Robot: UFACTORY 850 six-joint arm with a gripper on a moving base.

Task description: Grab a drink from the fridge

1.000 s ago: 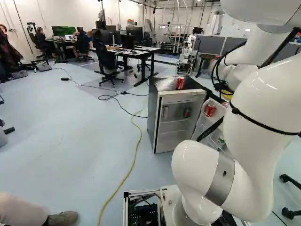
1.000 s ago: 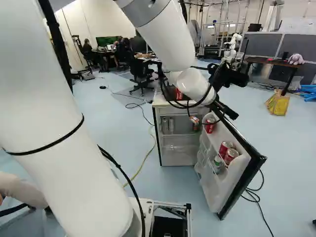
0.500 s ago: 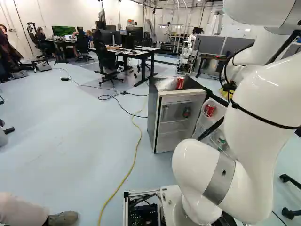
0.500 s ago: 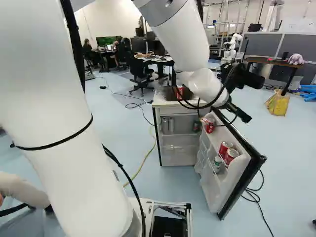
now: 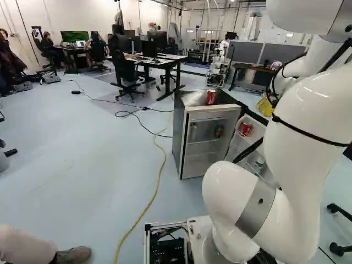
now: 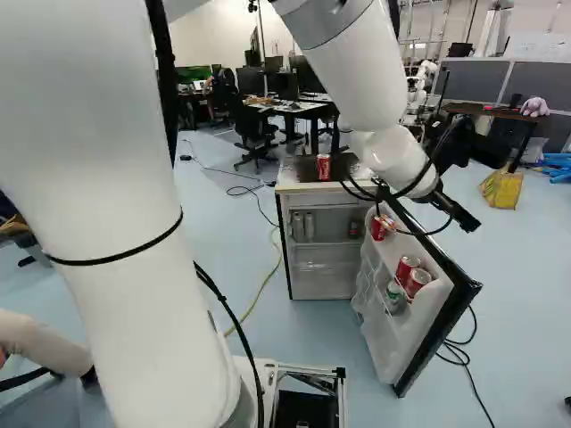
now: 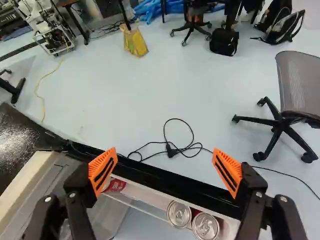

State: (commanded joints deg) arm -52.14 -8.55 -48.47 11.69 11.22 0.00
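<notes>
A small fridge with dark sides [image 5: 179,132] stands open in the middle of the room, right of centre in the left base view. Its white-lined, black-edged door [image 6: 384,343] swings out towards the lower right of the right base view. From where I stand, the robot's thick, white, jointed arm [image 6: 357,76] reaches over that door.

The black two-fingered gripper with orange pads [image 7: 165,172] is spread wide and holds nothing. In the wrist view, the door's top edge runs beneath it.

The drinks are on hand: two red cans standing together [image 7: 192,220] in a door shelf, a single red can [image 6: 378,228] nearer the hinge, and a green-and-white container [image 6: 393,292] beside the pair. Slim silvery cans [image 6: 303,226] stand on the shelf inside, and another red can [image 6: 323,167] sits on top of the fridge. I cannot tell which drink is wanted.

I judge this to be the approach, with the fridge open and no drink grasped. The next move seems to call for lining up over one door can, then lowering the fingers around it without striking the door's rim or the neighbouring can.
</notes>
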